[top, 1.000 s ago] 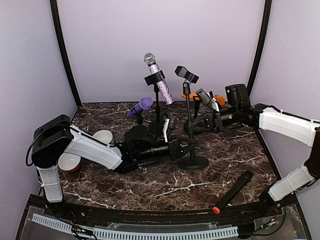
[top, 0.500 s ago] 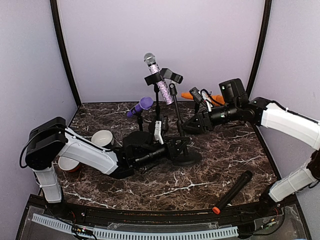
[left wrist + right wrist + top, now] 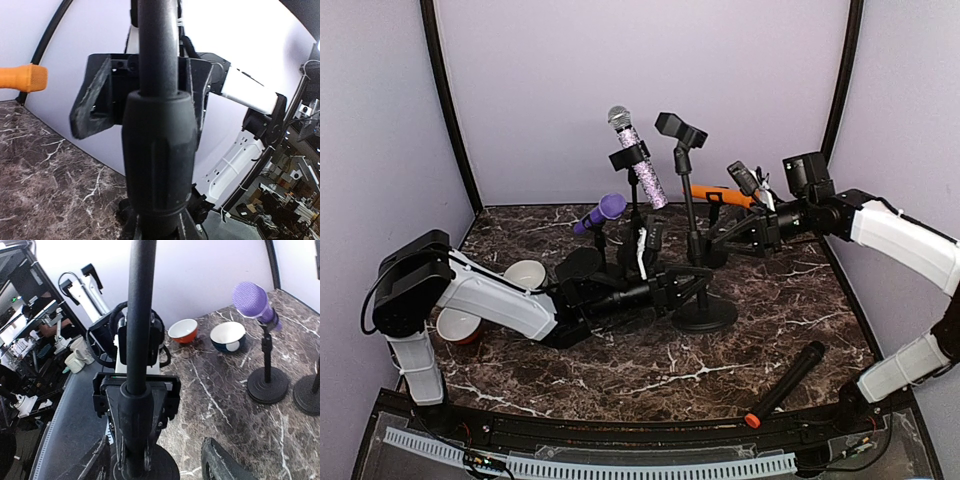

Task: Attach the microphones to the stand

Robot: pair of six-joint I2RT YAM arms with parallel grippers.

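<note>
Left pincer [image 3: 691,283] grips the stand [image 3: 688,200] by its pole, centre frame: hold it upright. Right pincer [image 3: 718,242], jaws apart, should clear it straight

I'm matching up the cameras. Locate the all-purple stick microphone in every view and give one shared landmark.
Top external: the all-purple stick microphone is left of centre, tilted, below the glittery lilac microphone.
Left wrist: not in it.
Right wrist: upper right, on a short black stand.
Shared landmark: the tall black stand pole, down the middle of both wrist views.
</note>
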